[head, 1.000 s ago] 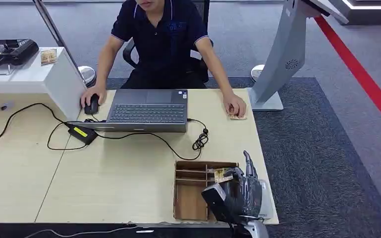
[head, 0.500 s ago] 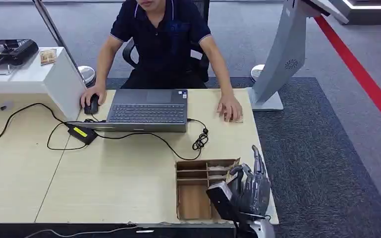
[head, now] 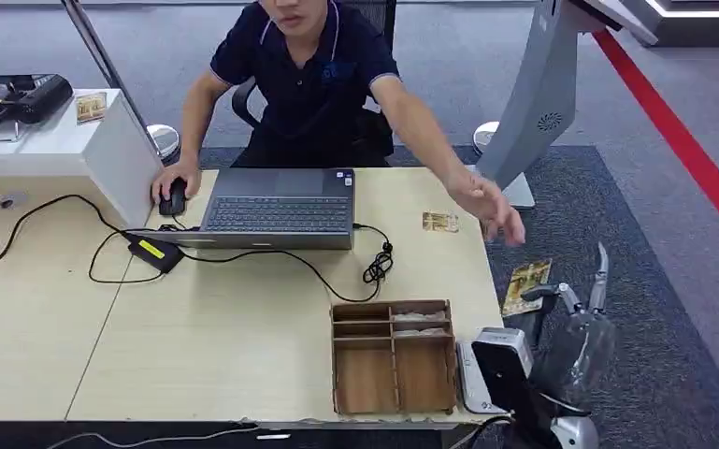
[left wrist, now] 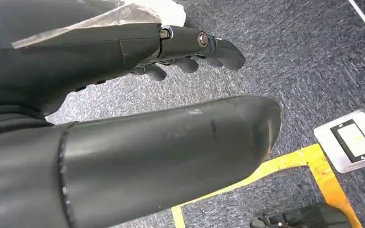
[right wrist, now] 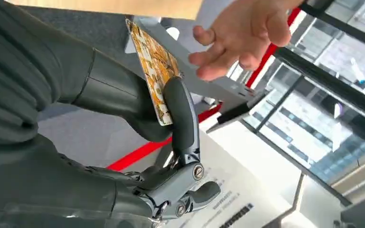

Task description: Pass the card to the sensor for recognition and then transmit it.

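My right hand [head: 575,337] is raised past the table's right edge, over the carpet. It pinches a yellow patterned card [head: 526,285] between thumb and a finger [right wrist: 180,114]; the card [right wrist: 156,71] stands upright. A person's hand [head: 494,208] reaches out just above the card with its fingers [right wrist: 237,38] spread, apart from it. A flat white sensor unit [head: 467,379] lies on the table beside the wooden box, partly hidden by my wrist. My left hand [left wrist: 190,42] hangs over the carpet and holds nothing.
A wooden compartment box [head: 393,307] sits at the table's front right. A second card [head: 439,222] lies near the laptop [head: 279,210], with a coiled cable [head: 376,267] between them. A grey kiosk stand [head: 533,103] rises at the far right. The person sits behind the table.
My right hand rose from the wooden box with the card and swung right, off the table edge. The person's hand left the card on the table and reached toward mine.
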Robot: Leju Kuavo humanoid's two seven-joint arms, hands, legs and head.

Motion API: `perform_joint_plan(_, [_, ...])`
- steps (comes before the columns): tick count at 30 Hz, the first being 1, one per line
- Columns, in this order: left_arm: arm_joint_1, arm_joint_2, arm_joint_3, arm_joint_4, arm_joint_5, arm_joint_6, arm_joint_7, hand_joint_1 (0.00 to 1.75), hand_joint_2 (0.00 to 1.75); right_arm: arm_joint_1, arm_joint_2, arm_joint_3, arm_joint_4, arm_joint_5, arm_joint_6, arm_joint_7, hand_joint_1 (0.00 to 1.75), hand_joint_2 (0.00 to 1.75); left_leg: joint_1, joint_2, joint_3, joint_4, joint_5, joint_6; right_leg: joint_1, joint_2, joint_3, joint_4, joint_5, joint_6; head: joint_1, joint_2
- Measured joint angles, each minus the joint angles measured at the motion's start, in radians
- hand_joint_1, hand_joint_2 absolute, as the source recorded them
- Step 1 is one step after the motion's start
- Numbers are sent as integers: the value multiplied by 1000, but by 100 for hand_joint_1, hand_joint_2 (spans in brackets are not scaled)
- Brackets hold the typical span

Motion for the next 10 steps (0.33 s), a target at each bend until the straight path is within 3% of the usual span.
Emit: perform_joint_plan(10, [-2, 0, 0, 0, -17, -16, 0, 0, 0, -39, 25, 22, 7, -51, 4, -98, 175, 175, 0, 0, 0, 0, 0, 0, 0, 0, 1, 0, 0, 0, 0, 0])
